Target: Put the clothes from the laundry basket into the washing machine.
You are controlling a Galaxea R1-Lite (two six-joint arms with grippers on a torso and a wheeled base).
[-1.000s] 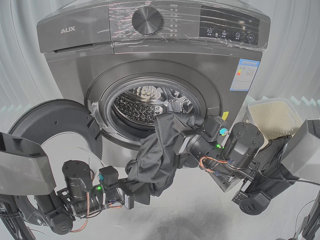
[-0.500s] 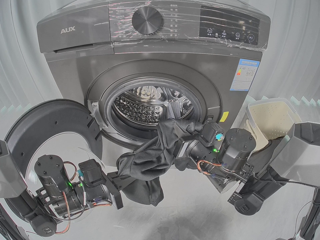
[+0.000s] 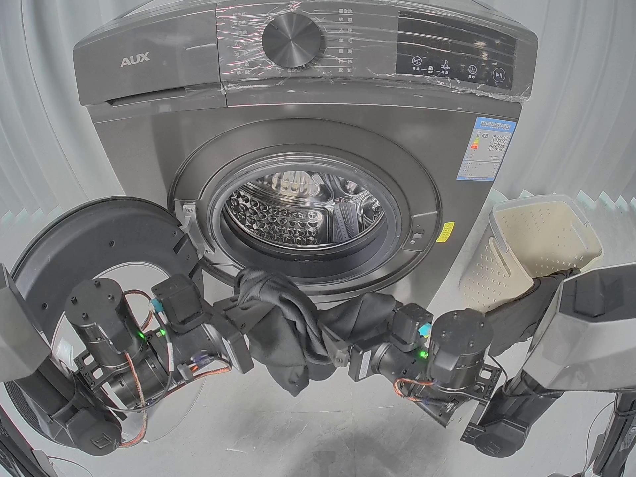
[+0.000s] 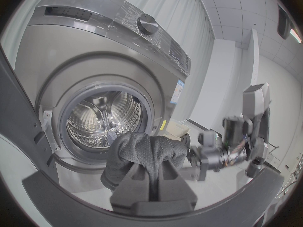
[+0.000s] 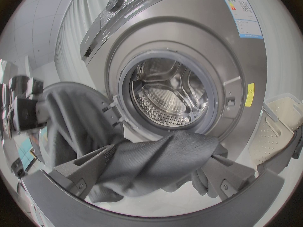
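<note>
A dark grey garment (image 3: 285, 329) hangs stretched between my two grippers, just below the washing machine's open drum (image 3: 305, 210). My left gripper (image 3: 237, 311) is shut on one bunched end of it; in the left wrist view the cloth (image 4: 142, 145) is pinched between the closed fingers of that gripper (image 4: 153, 169). My right gripper (image 3: 330, 346) is under the other end. In the right wrist view its fingers (image 5: 94, 163) stand wide apart with the garment (image 5: 157, 164) draped across them. The cream laundry basket (image 3: 550, 233) stands tilted at the machine's right.
The round door (image 3: 99, 246) is swung open to the left, close behind my left arm. More dark cloth (image 3: 523, 309) hangs out of the basket's front. The pale floor (image 3: 318, 425) lies below the grippers. The drum's inside (image 5: 170, 95) shows bare metal.
My right gripper has dropped down and back from the drum opening, bringing the garment with it. My left gripper has risen toward the opening's lower rim, still holding the cloth.
</note>
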